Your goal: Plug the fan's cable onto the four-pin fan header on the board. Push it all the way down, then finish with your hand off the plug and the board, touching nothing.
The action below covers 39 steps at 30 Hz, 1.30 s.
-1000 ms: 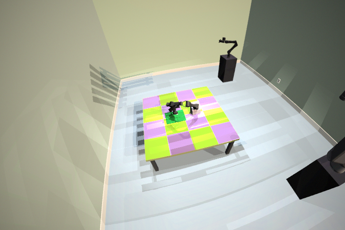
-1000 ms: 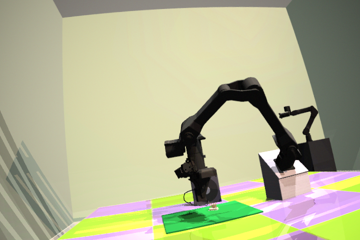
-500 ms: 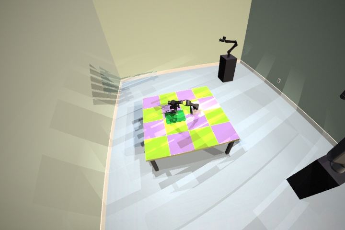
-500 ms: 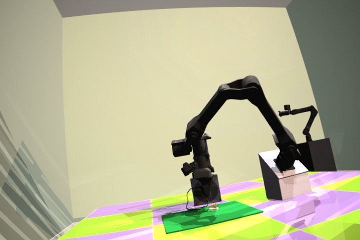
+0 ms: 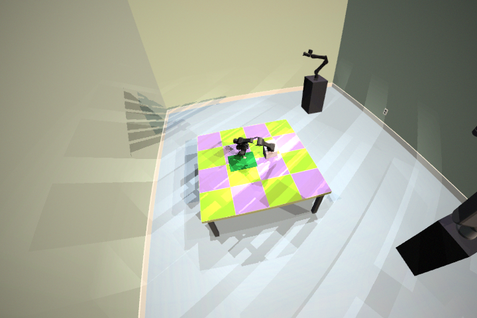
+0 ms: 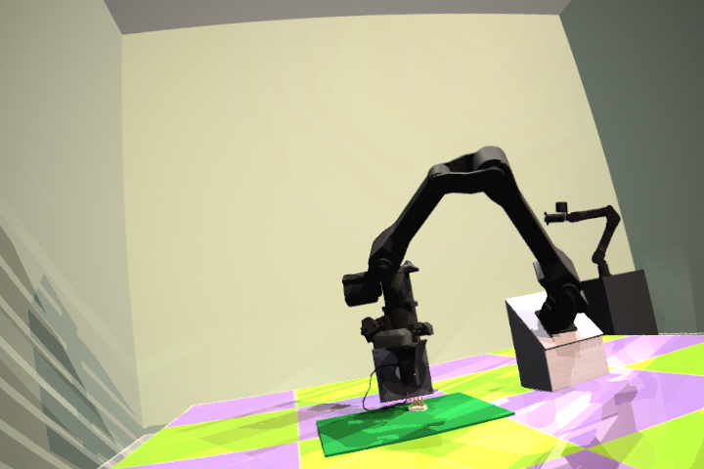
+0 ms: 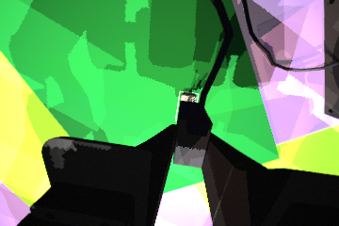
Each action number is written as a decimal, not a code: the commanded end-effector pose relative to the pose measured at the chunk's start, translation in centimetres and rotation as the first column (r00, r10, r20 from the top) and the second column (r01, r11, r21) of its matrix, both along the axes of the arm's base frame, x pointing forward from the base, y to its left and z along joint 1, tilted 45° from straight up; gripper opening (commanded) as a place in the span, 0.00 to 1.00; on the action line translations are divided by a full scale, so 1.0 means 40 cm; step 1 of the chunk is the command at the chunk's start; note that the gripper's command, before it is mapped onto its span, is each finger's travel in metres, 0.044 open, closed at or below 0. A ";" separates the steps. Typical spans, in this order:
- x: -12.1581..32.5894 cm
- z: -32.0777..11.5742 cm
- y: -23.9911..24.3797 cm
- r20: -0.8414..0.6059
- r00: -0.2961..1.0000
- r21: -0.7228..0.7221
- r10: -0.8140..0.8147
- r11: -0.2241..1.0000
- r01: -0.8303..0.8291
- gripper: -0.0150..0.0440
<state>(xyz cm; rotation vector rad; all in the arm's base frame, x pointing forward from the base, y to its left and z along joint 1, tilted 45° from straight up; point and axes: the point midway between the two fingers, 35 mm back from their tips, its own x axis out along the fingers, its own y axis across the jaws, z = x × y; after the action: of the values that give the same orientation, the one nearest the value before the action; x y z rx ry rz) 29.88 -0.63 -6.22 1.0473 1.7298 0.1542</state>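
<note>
My gripper is shut on the fan cable's dark plug, with the plug reaching past the fingertips. The black cable runs from the plug's side toward the fan, a dark square standing behind the board. The white four-pin header is on the green board. In the exterior view its upright pins show below the fingertips, with a gap. In the wrist view the plug hides much of the header. Their exact alignment cannot be told.
The arm's light, sloped base block stands to the right of the board on the checkered table. The fan stands close behind the gripper in the exterior view. Another arm on a dark pedestal is beyond the table.
</note>
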 end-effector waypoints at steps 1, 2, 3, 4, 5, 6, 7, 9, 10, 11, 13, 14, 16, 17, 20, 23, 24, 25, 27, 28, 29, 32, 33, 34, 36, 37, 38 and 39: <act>-0.005 0.004 -0.003 -0.004 1.000 -0.007 -0.008 1.000 0.008 0.25; -0.008 0.006 -0.003 -0.005 1.000 -0.007 -0.008 1.000 0.008 0.25; -0.010 0.006 -0.003 -0.005 1.000 -0.007 -0.009 1.000 0.009 0.25; -0.010 0.006 -0.003 -0.005 1.000 -0.007 -0.009 1.000 0.009 0.25; -0.010 0.006 -0.003 -0.005 1.000 -0.007 -0.009 1.000 0.009 0.25; -0.010 0.006 -0.003 -0.005 1.000 -0.007 -0.009 1.000 0.009 0.25; -0.010 0.006 -0.003 -0.005 1.000 -0.007 -0.009 1.000 0.009 0.25; -0.010 0.006 -0.003 -0.005 1.000 -0.007 -0.009 1.000 0.009 0.25; -0.010 0.006 -0.003 -0.005 1.000 -0.007 -0.009 1.000 0.009 0.25; -0.011 0.007 -0.002 -0.004 1.000 -0.007 -0.008 1.000 0.008 0.25; -0.012 0.008 -0.001 -0.004 1.000 -0.007 -0.007 1.000 0.007 0.25; -0.012 0.008 -0.001 -0.004 1.000 -0.007 -0.007 1.000 0.007 0.25; -0.012 0.008 -0.001 -0.004 1.000 -0.007 -0.007 1.000 0.007 0.25; -0.012 0.008 -0.001 -0.004 1.000 -0.007 -0.007 1.000 0.007 0.25; -0.012 0.008 -0.001 -0.004 1.000 -0.007 -0.007 1.000 0.007 0.25; -0.012 0.008 -0.001 -0.004 1.000 -0.007 -0.007 1.000 0.007 0.25; -0.012 0.008 -0.001 -0.004 1.000 -0.007 -0.007 1.000 0.007 0.25; -0.012 0.008 -0.001 -0.004 1.000 -0.007 -0.007 1.000 0.007 0.25; -0.012 0.003 0.003 -0.003 1.000 -0.007 -0.007 1.000 0.007 0.25; -0.012 -0.004 0.011 -0.003 1.000 -0.006 -0.007 1.000 0.007 0.25; -0.013 -0.014 0.021 -0.003 1.000 -0.006 -0.006 1.000 0.006 0.25; -0.014 -0.030 0.038 -0.003 1.000 -0.005 -0.006 1.000 0.006 0.25; -0.014 -0.030 0.038 -0.003 1.000 -0.005 -0.006 1.000 0.006 0.25; -0.014 -0.030 0.038 -0.003 1.000 -0.005 -0.006 1.000 0.006 0.25; -0.014 -0.030 0.038 -0.003 1.000 -0.005 -0.006 1.000 0.006 0.25; -0.014 -0.030 0.038 -0.003 1.000 -0.005 -0.006 1.000 0.006 0.25; -0.014 -0.030 0.038 -0.003 1.000 -0.005 -0.006 1.000 0.006 0.25; -0.014 -0.030 0.038 -0.003 1.000 -0.005 -0.006 1.000 0.006 0.25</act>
<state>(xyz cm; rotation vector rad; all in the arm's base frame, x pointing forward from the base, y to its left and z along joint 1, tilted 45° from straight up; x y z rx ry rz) 29.43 0.81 -7.26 1.0359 1.7271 0.1477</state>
